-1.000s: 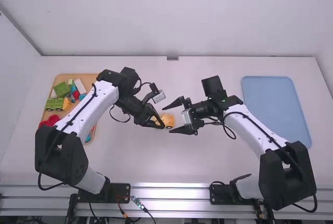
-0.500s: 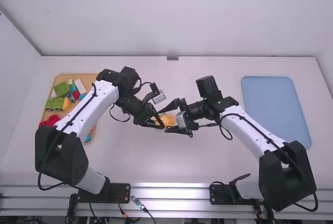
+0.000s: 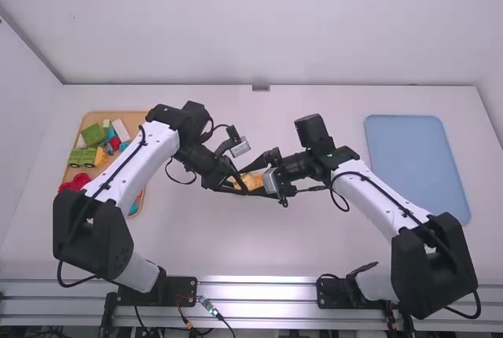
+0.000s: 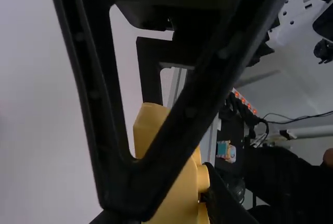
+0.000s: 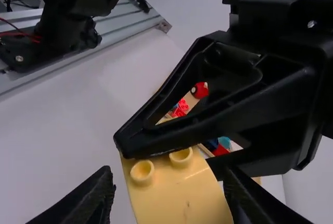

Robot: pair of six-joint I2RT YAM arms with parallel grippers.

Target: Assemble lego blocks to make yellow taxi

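The yellow block piece (image 3: 253, 181) is held above the middle of the table between the two arms. My left gripper (image 3: 242, 187) is shut on it; in the left wrist view the piece (image 4: 174, 198) lies between the fingers of my left gripper (image 4: 166, 214). From the other side, my right gripper (image 3: 250, 180) stands around the piece. In the right wrist view, round studs show on the piece (image 5: 182, 198), and my right gripper (image 5: 169, 174) is open, with a gap beside one finger. The left gripper's black fingers cover the piece's far end there.
An orange tray (image 3: 137, 116) at the left holds a green vehicle (image 3: 82, 157), red pieces (image 3: 77, 182) and several other blocks, partly behind the left arm. A blue mat (image 3: 416, 157) lies at the right.
The right gripper has moved left onto the yellow piece, and its fingers have come closer together around it. The left arm and the piece have stayed in about the same place.
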